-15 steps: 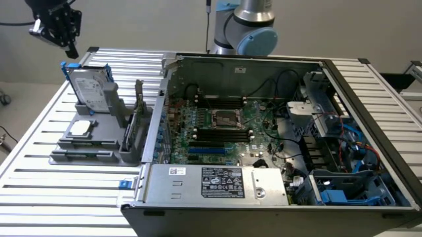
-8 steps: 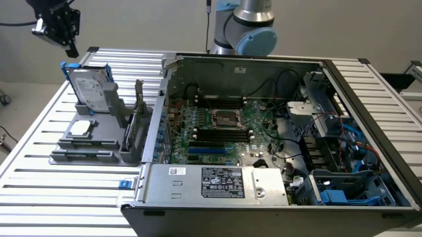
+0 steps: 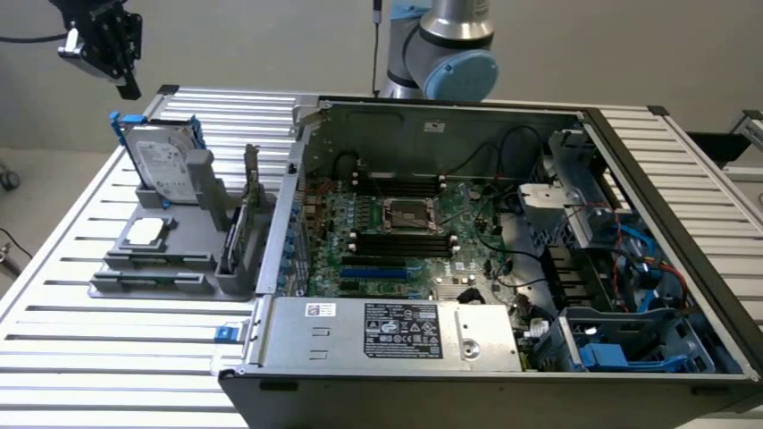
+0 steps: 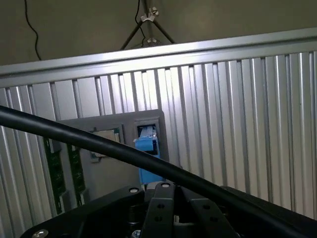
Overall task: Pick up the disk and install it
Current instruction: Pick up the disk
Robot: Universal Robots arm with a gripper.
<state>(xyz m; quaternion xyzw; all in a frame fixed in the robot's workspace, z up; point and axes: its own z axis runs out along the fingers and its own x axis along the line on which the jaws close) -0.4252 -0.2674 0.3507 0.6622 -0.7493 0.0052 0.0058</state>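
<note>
hovering above the grey holder (image 3: 167, 268) where the disk (image 3: 161, 161) is standing upright, the gripper (image 3: 123, 85) is carrying its fingers pressed together, so grasping well is calling for spreading them over its edges.

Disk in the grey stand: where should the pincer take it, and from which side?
Probably the upper edge of the disk, pinched across its flat faces, coming straight down. It stands upright with its lower end sunk in the grey stand, so only the top is free, and a grey post crowds the exterior view's right side.
</note>
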